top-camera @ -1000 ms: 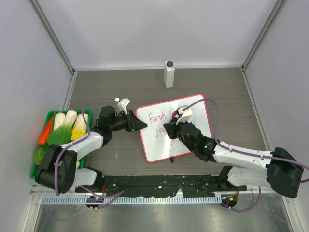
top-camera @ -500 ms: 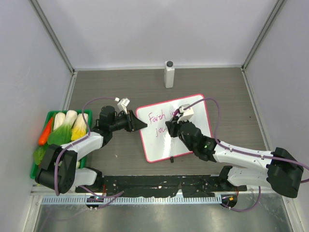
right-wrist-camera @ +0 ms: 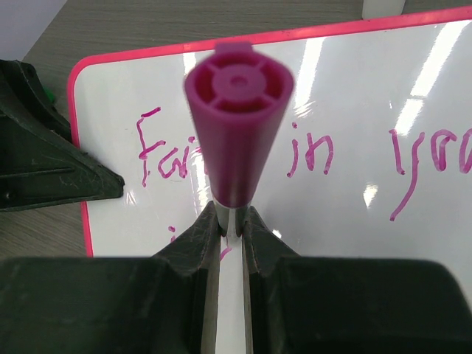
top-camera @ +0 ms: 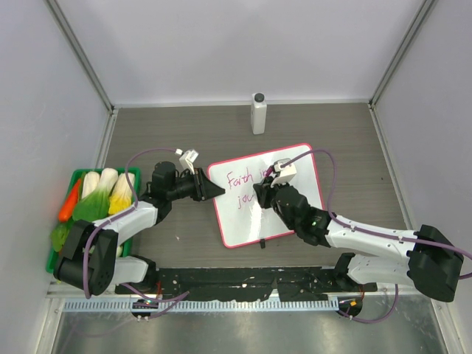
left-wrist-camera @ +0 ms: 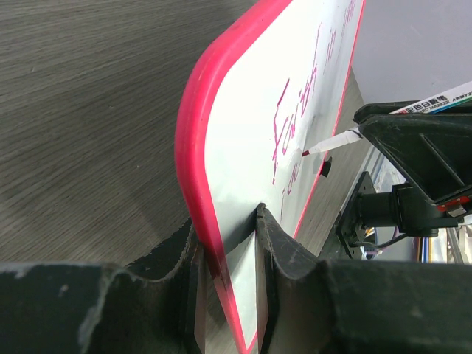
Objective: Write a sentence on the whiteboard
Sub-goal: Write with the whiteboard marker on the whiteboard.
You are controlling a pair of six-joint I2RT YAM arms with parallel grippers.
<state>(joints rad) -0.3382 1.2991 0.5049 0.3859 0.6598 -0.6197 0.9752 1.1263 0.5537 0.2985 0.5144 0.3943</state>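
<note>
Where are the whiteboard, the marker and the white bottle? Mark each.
whiteboard (top-camera: 243,225), top external view, bare white surface at its lower left.
marker (right-wrist-camera: 236,133), right wrist view, magenta barrel.
white bottle (top-camera: 258,116), top external view, its body.

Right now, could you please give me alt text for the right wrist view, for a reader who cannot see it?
The right fingers pinch a magenta marker, seen end-on, over the whiteboard, where pink handwriting reads partly "in". At left, the left fingers hold the whiteboard's pink-framed edge.

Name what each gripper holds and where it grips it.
Left gripper clamps the whiteboard by its pink-framed edge. Right gripper pinches a marker on its barrel below the magenta end.
</note>
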